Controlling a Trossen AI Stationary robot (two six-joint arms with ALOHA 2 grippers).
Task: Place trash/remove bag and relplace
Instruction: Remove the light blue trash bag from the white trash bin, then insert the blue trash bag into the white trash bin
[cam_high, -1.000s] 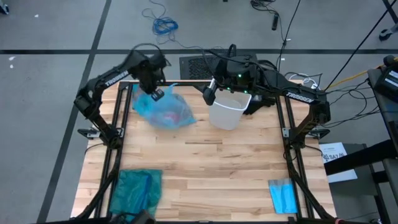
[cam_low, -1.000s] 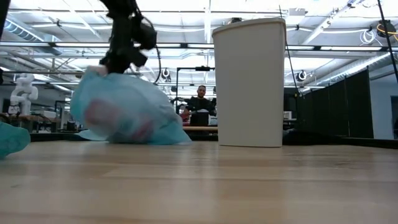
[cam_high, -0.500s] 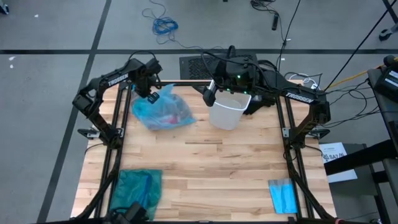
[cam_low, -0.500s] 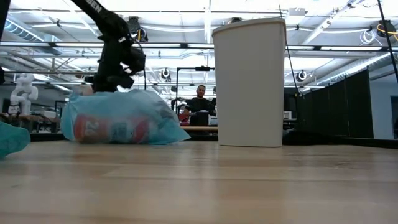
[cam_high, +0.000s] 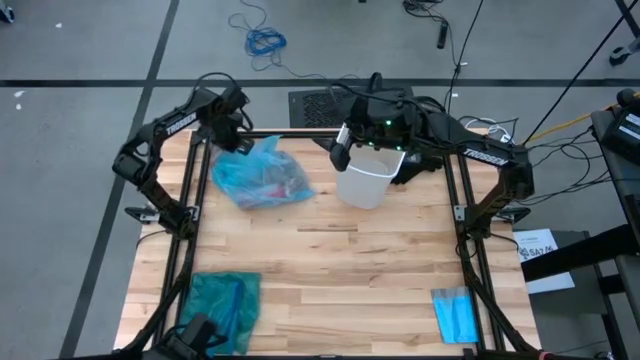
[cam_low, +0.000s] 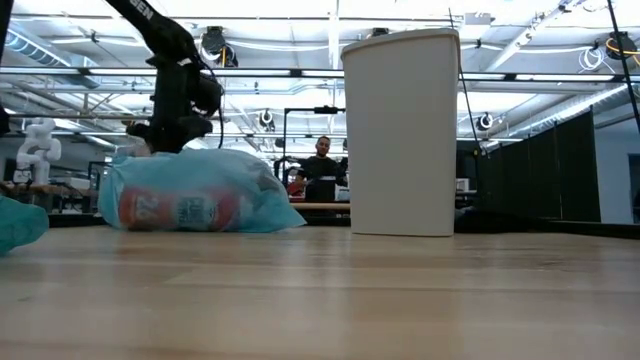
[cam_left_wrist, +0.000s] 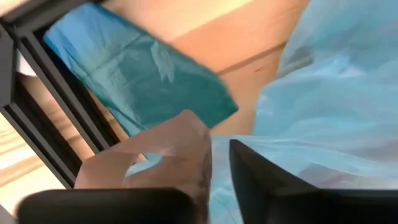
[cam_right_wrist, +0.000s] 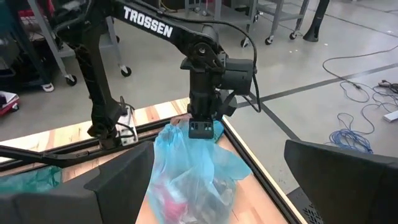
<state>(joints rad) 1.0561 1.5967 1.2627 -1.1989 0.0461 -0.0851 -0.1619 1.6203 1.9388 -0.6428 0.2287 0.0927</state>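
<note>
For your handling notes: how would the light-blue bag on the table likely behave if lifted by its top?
The bag looks thin and crinkly, so it would probably sag. The trash bulging inside likely swings to the bottom. Crinkled film beside the left gripper may slip.

A pale wooden bench (cam_high: 330, 270) of butcher-block strips stands on a grey floor (cam_high: 80, 110) crossed by dark lines. A coiled blue cable (cam_high: 265, 40) lies on the floor beyond the bench, with black cables (cam_high: 440, 20) farther along. A sheet of white paper (cam_high: 540, 255) lies beside the bench's right edge. Seen level across the bench, the room is a broad hall with a white ceiling (cam_low: 290, 30) of beams and strip lights. A person (cam_low: 322, 170) sits at a distant desk, and a white machine (cam_low: 38, 145) stands far off at one side.
</note>
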